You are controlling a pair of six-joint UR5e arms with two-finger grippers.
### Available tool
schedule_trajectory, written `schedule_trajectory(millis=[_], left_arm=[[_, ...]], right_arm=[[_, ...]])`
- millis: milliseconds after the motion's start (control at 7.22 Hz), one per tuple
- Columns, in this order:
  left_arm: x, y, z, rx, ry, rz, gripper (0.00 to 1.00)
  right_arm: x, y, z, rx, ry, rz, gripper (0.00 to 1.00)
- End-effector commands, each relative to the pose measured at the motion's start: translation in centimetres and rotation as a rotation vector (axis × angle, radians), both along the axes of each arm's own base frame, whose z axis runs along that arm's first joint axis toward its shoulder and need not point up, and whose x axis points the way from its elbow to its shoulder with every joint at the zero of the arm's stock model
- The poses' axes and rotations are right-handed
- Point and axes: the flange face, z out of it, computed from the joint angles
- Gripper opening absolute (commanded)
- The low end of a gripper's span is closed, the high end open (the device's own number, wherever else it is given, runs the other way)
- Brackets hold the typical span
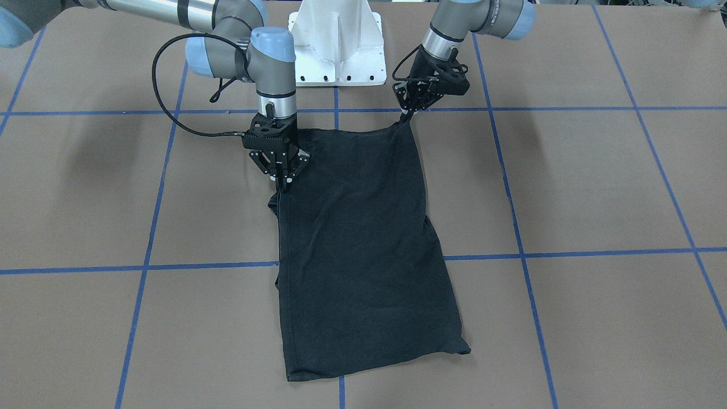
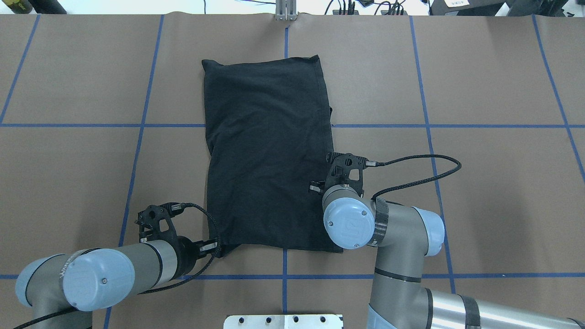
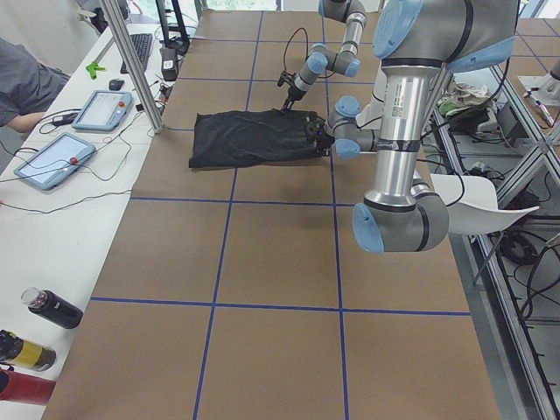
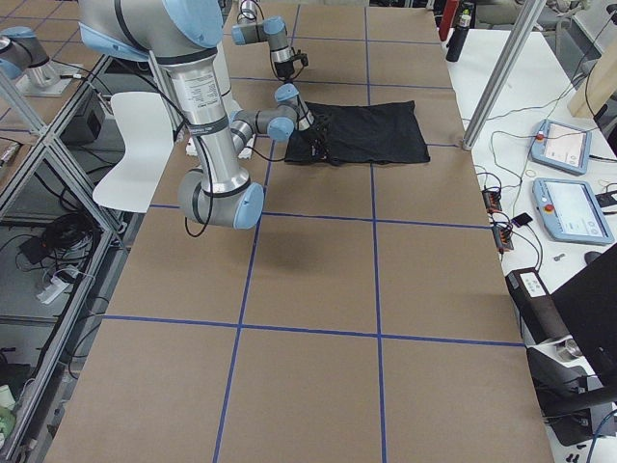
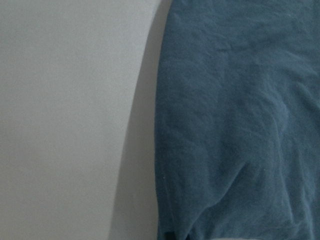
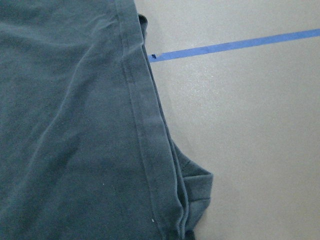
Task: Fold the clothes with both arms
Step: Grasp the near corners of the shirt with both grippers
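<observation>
Slippage threatens: left gripper is closed and right gripper still closing, each on a thin bite of black T-shirt edge, so uneven lifting could free it.

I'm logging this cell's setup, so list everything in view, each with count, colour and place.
shirt: one, black, folded, mid-table
table: one, brown, blue tape grid
base: one, white, table's robot-side edge
tablets: two, pale blue, side bench
bottles: three, black, yellow-banded, red; bench's end
chair: one, white, off the table, robot's side
person: one, grey sleeve, at the bench
left arm: one, silver-grey, blue caps; jaws closed on the shirt's corner nearest the base
right arm: one, same colours; jaws closing on the shirt's side edge
</observation>
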Motion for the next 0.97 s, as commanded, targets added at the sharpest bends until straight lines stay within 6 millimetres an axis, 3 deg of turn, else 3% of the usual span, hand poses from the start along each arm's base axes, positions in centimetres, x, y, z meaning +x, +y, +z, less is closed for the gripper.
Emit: schedule_trajectory(millis=[0, 277, 415, 692, 831], left_arm=[[0.0, 0.0, -0.3, 0.001, 0.006, 0.000, 0.00], [-0.5, 0.1, -1.1, 0.004, 0.024, 0.004, 0.00], [-1.8, 0.3, -2.6, 0.009, 0.054, 0.005, 0.00], [-4.4, 1.4, -5.8, 0.015, 0.128, 0.023, 0.00], [-6.4, 3.2, -7.4, 0.013, 0.143, 0.054, 0.00]], right_arm=[[0.1, 0.0, -0.1, 0.001, -0.003, -0.001, 0.00], [1.6, 0.4, -2.4, 0.016, -0.050, -0.002, 0.00], [3.0, 1.2, -3.8, 0.027, -0.082, -0.005, 0.00], [6.6, 7.0, -3.2, 0.032, -0.122, -0.073, 0.00], [8.2, 10.6, -3.2, 0.061, -0.136, -0.095, 0.00]])
